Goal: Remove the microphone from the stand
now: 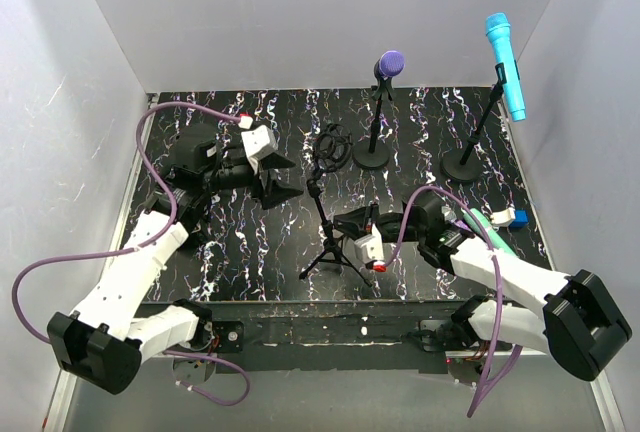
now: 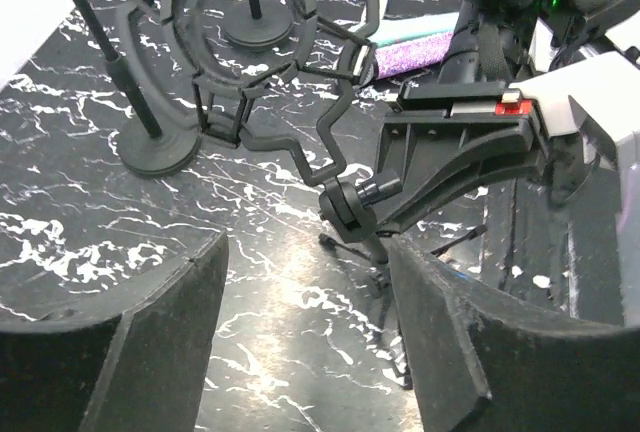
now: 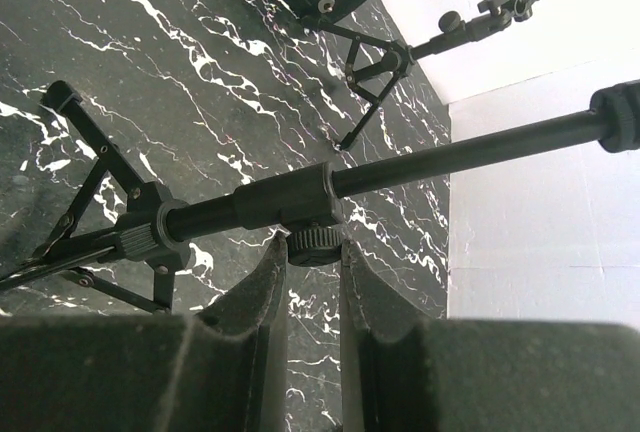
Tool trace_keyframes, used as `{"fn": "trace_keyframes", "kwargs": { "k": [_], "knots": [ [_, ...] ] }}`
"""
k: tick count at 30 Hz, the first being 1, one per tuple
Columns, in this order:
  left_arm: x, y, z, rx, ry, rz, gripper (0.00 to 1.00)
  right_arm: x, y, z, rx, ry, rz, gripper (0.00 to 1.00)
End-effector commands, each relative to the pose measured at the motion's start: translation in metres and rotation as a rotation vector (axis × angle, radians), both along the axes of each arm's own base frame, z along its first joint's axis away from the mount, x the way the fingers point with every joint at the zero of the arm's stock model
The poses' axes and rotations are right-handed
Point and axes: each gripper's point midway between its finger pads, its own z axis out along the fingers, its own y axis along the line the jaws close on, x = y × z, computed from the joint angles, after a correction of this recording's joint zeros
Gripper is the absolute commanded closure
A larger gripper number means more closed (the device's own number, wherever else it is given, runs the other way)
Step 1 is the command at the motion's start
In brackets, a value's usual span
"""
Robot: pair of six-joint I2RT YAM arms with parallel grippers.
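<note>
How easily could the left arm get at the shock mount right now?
Probably easily. The left gripper is open and faces the shock mount, with only bare table between. The right gripper clamps the tripod pole lower down, off to one side.

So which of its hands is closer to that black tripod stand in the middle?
Right. The right hand has its fingers closed on the knob of the tripod stand. The left hand is open, off to the stand's left, not touching it.
</note>
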Motion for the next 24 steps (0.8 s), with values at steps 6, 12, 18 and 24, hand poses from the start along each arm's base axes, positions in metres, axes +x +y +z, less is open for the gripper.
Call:
{"fn": "trace_keyframes", "kwargs": {
  "k": [6,12,18,24],
  "knots": [
    [0.000,-0.016,0.003,-0.042,0.105,-0.112,0.21,0.002,-0.010,-0.039,-0.149,0.081,-0.063,0.99],
    [0.016,-0.029,-0.016,-0.035,0.292,-0.109,0.28,0.003,-0.010,-0.042,-0.166,0.101,-0.082,0.99],
    [0.014,-0.028,-0.029,-0.018,0.315,-0.098,0.34,0.004,-0.011,-0.046,-0.177,0.123,-0.117,0.99],
    [0.008,-0.027,-0.042,0.009,0.313,-0.113,0.38,0.012,-0.009,-0.045,-0.134,0.078,-0.201,0.99]
  ]
}}
